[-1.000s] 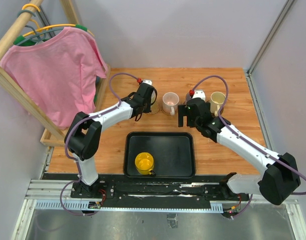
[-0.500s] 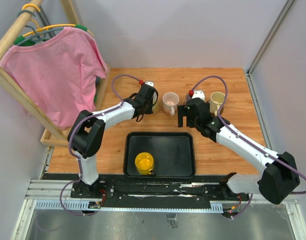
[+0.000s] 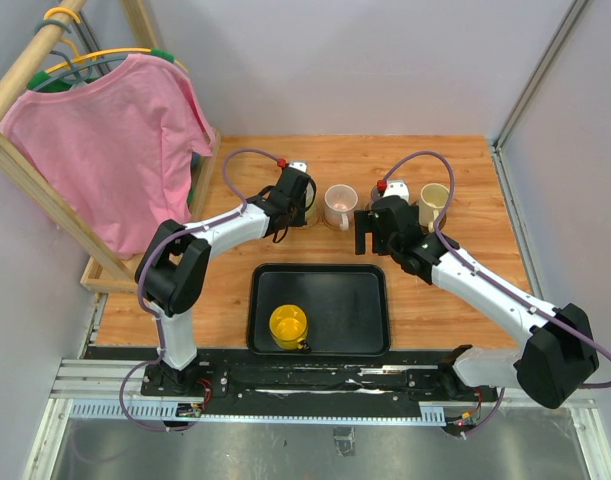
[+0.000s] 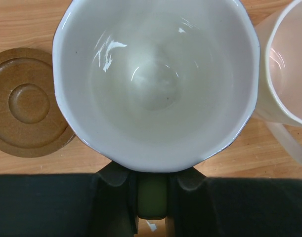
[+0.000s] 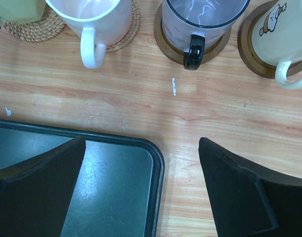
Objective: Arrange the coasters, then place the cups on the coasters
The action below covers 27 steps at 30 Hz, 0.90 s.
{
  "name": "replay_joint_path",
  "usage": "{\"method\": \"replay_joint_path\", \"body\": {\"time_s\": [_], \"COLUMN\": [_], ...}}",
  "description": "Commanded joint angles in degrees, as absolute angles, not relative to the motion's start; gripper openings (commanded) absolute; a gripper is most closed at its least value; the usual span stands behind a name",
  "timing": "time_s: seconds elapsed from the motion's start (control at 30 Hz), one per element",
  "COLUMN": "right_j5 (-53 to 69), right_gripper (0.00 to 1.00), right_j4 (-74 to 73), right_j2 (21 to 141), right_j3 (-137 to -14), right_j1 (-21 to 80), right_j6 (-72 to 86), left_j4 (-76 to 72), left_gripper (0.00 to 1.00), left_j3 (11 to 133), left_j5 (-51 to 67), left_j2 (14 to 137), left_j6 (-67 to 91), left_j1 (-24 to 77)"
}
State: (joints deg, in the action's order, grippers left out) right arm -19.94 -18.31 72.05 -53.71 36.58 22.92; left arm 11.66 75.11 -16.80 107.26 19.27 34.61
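My left gripper is shut on the pale green handle of a white-lined cup, which fills the left wrist view. It is over a woven coaster; I cannot tell if it touches. An empty dark wooden coaster lies just left of it. A pink cup stands on a second woven coaster. A greyish purple cup and a cream cup stand on wooden coasters. A yellow cup stands in the black tray. My right gripper is open and empty over the tray's far right corner.
The black tray lies at the near middle of the table. A wooden rack with a pink shirt stands along the left side. Grey walls close the back and right.
The left arm shifted slightly right with its cup a second ago and has been still since. The right arm has not moved.
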Motion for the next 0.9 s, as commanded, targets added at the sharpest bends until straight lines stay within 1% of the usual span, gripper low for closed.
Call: {"method": "replay_joint_path", "body": {"time_s": [0.0,0.87], "right_j5": [-19.8,-18.3], "right_gripper": [0.98,0.98], "right_j4": [-18.8,-18.4], "right_j2": [72.4,74.0], "right_j3": [-53.6,-54.0], "right_j1": [37.0,37.1], "right_j6": [22.8,22.9], "left_j4": [6.3,6.4], "left_gripper": [0.01,0.00], "left_j3": [75.6,74.9], "left_j5": [-17.9,-19.3], "left_j2": [107.1,108.0], "left_j6": [19.6,19.8], "left_j1": [34.5,34.5]}}
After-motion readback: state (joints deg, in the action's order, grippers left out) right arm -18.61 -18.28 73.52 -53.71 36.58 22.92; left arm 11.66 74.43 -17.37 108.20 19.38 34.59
